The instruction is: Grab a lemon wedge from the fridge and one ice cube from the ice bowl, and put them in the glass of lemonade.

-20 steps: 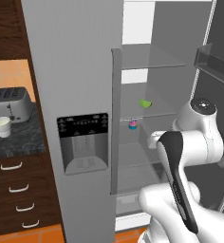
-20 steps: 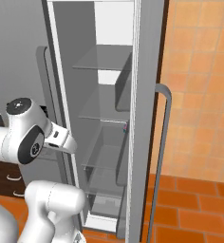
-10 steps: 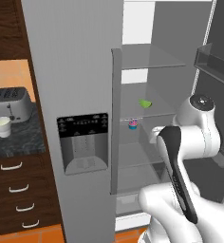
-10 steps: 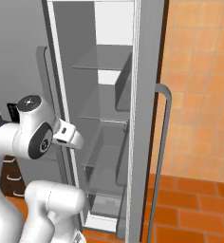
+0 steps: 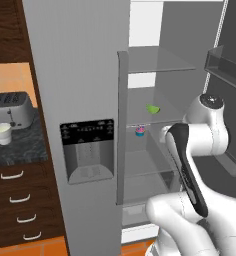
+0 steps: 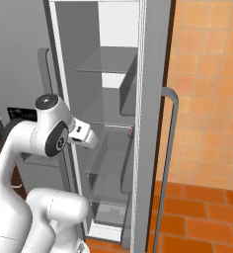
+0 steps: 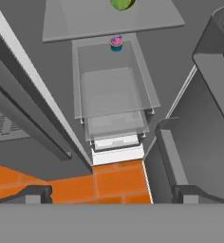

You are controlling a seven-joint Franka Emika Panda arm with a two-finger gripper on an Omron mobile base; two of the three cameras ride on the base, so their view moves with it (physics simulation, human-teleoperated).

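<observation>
Lemon wedge: a tiny yellow-green wedge-shaped piece, the lemon wedge (image 5: 152, 108), lies on a clear glass shelf (image 5: 167, 112) in the open right half of the fridge, at middle height.
Handling: judged light and small, likely slick and a little soft; a gentle pinch across its two flat sides seems the safest hold, since a hard squeeze could crush it or pop it free.
Look: bright green-yellow, curved on one side; in the hand view it sits at the top edge (image 7: 122, 4), partly cut off.
Neighbour: a small pink-and-blue cupcake-like item (image 5: 140, 131) stands on the shelf below the wedge, nearer the shelf's back edge.
Fridge: the tall grey steel two-door fridge (image 5: 80, 75) has its right door swung open; a black dispenser panel (image 5: 87, 150) sits on the closed left door.
Gripper: the two-finger gripper (image 7: 109, 194) shows dark tips at the bottom corners of the hand view, spread wide with nothing between them, well apart from the wedge.
Glass of lemonade: the small whitish tapered cup (image 5: 2, 133) waits on the dark counter beside a silver toaster (image 5: 10, 109).
</observation>
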